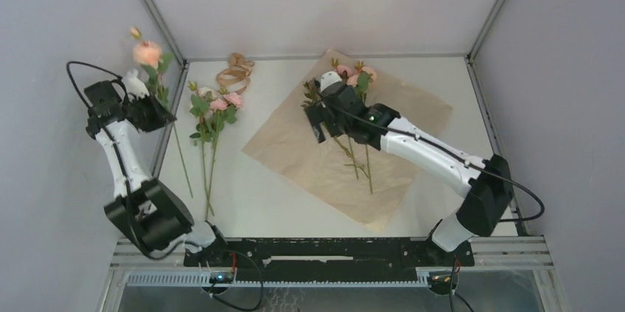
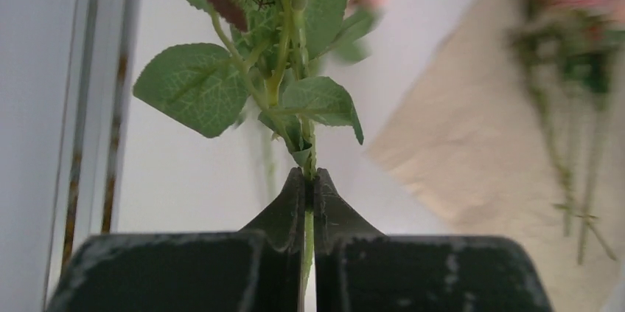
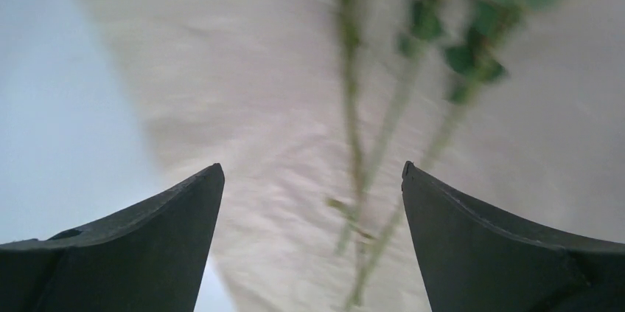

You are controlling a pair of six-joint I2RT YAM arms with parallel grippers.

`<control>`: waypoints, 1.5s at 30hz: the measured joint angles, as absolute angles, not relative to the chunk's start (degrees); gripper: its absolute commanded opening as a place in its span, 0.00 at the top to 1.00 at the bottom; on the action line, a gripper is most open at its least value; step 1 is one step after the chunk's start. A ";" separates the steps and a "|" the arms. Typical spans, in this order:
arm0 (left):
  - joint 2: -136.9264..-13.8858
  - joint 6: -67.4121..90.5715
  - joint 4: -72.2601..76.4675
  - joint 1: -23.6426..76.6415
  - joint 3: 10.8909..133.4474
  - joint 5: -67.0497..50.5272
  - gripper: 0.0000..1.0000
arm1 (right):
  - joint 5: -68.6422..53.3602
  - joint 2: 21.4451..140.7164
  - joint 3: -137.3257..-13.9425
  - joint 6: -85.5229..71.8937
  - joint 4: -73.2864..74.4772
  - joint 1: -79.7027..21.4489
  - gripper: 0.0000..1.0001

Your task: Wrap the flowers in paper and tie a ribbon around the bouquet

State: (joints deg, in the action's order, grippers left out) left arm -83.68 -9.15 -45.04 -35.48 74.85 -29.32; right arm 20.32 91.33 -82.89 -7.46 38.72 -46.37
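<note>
The left gripper (image 2: 309, 179) was clamped on a rose stem (image 2: 307, 146), lifted at the table's 9 o'clock edge. Doing this well likely meant passing it to the right gripper to lay parallel beside the flowers (image 1: 352, 76) on the paper (image 1: 420, 116) toward 1 o'clock, where that gripper (image 3: 312, 168) hung wide open, empty. Both wrist views were blurred; the fingers (image 2: 284, 212) hid the stem's lower end.

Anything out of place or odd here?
Nothing spilled or damaged. The flowers are scattered: some on the paper under the open right gripper, a bunch on bare table beside it, one stem pinched by the left gripper.
</note>
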 measured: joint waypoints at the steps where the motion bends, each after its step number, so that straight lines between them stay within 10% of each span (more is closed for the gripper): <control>1: -80.93 -7.77 -44.53 -34.65 75.96 -32.18 1.00 | 17.76 89.78 -82.13 -6.90 36.45 -48.01 0.01; 15: -64.97 30.06 -11.09 -1.78 70.63 -58.37 1.00 | -16.82 92.58 -80.29 -18.57 -6.26 -53.67 0.09; 20: -64.97 34.70 -6.52 2.17 70.24 -58.92 1.00 | -17.58 96.88 -80.25 -22.98 -12.05 -52.80 1.00; 21: -64.95 34.59 -5.50 2.61 69.80 -58.33 0.94 | -18.79 97.43 -80.20 -24.23 -12.75 -52.34 1.00; 24: -66.00 34.02 -5.82 2.39 68.79 -56.62 0.27 | -20.03 97.73 -80.16 -25.69 -12.14 -52.05 1.00; 26: -66.26 30.06 -11.20 1.91 69.30 -56.12 0.12 | -17.76 97.67 -80.07 -25.76 -8.73 -50.98 1.00; 41: -84.79 -11.11 -40.88 -10.83 76.01 -12.05 0.15 | 11.05 105.93 -80.12 -16.25 38.68 -33.63 1.00; 45: -92.29 -14.06 -41.71 -11.00 76.01 -6.13 0.20 | 13.17 110.93 -80.60 -15.29 42.85 -32.42 0.71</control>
State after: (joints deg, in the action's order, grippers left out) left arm -92.29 -14.06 -41.71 -11.00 76.01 -6.13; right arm 13.17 110.93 -80.60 -15.29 42.85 -32.42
